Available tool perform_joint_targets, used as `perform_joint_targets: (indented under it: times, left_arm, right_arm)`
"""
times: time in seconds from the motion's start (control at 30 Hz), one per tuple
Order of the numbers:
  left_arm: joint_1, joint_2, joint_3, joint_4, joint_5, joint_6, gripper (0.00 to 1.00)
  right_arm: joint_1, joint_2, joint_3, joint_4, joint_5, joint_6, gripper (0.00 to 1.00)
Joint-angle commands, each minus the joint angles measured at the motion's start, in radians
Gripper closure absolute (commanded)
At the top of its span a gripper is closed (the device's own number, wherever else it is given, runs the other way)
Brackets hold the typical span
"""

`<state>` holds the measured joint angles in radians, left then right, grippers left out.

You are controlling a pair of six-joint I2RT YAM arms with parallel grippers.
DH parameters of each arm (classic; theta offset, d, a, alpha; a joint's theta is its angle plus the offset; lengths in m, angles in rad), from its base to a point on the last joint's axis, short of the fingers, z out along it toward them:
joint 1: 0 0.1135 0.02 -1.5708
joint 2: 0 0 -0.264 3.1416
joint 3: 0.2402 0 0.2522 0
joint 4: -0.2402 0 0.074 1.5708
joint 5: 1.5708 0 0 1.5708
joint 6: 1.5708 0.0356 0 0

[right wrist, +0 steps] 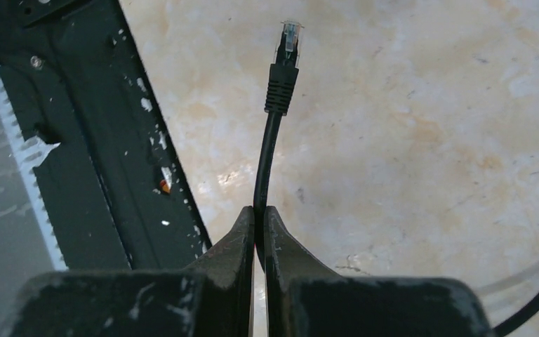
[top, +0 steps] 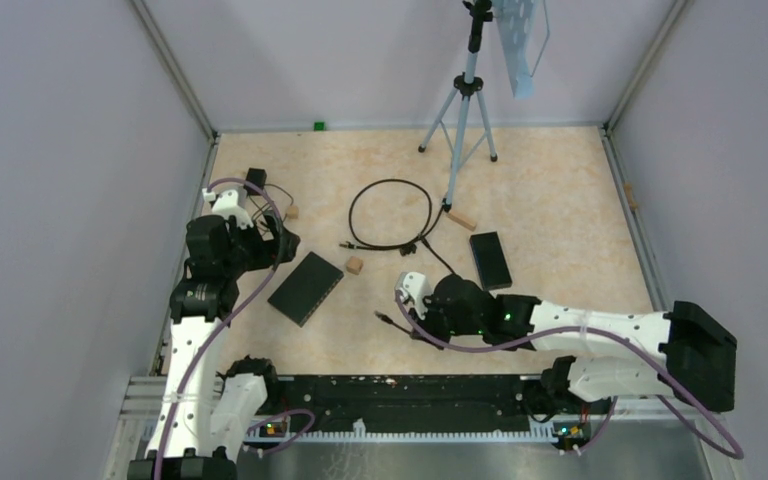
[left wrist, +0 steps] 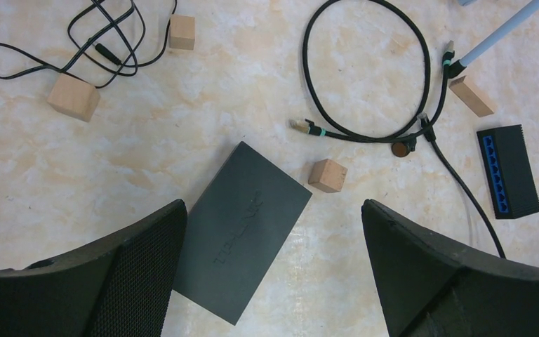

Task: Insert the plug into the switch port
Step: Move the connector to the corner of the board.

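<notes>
nearest us, just left of the switch (left wrist: 509, 172), our right gripper (right wrist: 260, 210) is clenched on the black cable (right wrist: 265, 154) a short way behind the plug (right wrist: 284, 67), which juts out ahead. the plug's long axis runs on toward the far left, away from the switch, whose row of blue ports faces left, so we judge the tip must swing round before it can go in. farther left of the switch, our left gripper (left wrist: 274, 210) hangs wide open over a dark flat box (left wrist: 242, 232); the right arm is the nearer one.
</notes>
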<state>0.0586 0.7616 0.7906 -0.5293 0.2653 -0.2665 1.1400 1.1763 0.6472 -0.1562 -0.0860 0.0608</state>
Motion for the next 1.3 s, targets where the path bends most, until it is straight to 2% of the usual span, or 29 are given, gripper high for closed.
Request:
perform_joint_targets:
  times: [0.0,0.07,0.2,0.3,0.47,0.63,0.83,1.1,1.27]
  left_arm:
    - [0.003,-0.013,-0.002,0.045,0.015,-0.002,0.01]
    - [0.004,-0.016,-0.003,0.043,0.005,-0.003,0.01]
    - [0.003,-0.015,-0.007,0.043,-0.017,-0.004,0.01]
    - [0.004,-0.015,-0.008,0.039,-0.028,-0.001,0.01]
    - [0.003,-0.007,-0.018,0.048,-0.046,-0.003,0.01]
    - [0.004,0.001,-0.018,0.048,-0.053,0.000,0.01]
    - [0.001,-0.005,-0.017,0.045,-0.065,0.001,0.01]
    - [0.002,0.006,-0.017,0.047,-0.063,0.006,0.01]
    - [0.002,0.007,-0.014,0.043,-0.073,0.006,0.01]
  right_arm:
    - [0.036,-0.023,-0.036,0.006,-0.020,0.042,1.00]
    - [0.039,-0.001,-0.021,0.010,0.006,0.056,0.90]
    - [0.039,0.039,0.020,0.069,0.053,0.075,0.51]
    - [0.038,0.062,0.041,0.104,0.081,0.080,0.40]
    - [0.038,0.129,0.067,0.148,0.055,0.046,0.36]
    - [0.043,0.275,0.149,0.158,-0.051,0.008,0.39]
    - [0.088,0.343,0.099,0.238,0.051,0.009,0.41]
    - [0.125,0.371,0.020,0.322,0.082,0.048,0.45]
    - [0.162,0.417,-0.005,0.366,0.167,0.071,0.49]
